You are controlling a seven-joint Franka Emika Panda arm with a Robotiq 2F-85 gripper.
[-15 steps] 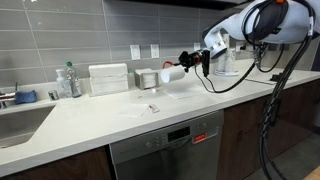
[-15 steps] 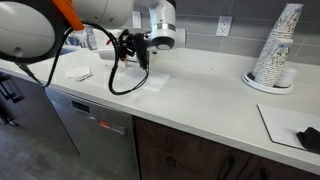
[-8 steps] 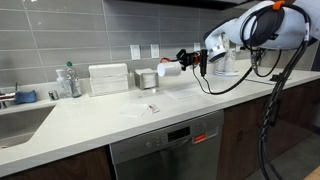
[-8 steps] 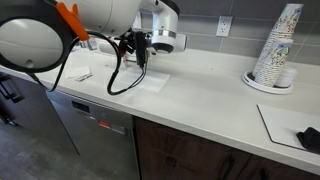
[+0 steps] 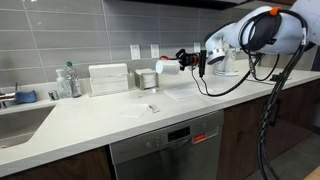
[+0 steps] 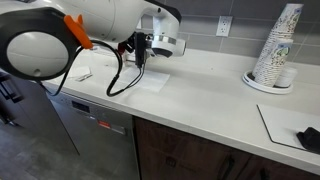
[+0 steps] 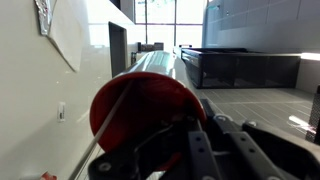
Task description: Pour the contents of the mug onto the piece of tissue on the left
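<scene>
The gripper [image 5: 180, 61] is clamped on the mug [image 5: 167, 63], which lies tipped on its side in the jaws. The wrist view fills with its red round [image 7: 145, 103], and the counter stands on end there, so the wrist is rolled well over. Below the hand, well apart from the mug, lies the piece of tissue [image 6: 152, 84]. A thin stick shows inside the mug in the wrist view, so the contents are not all out. To pour well, I would centre the mouth over the sheet, come down close, then roll slowly, since a stick dropped from this height may bounce off. Beyond the hand, a 2nd sheet [image 5: 137, 110] lies along the counter [image 5: 90, 125].
</scene>
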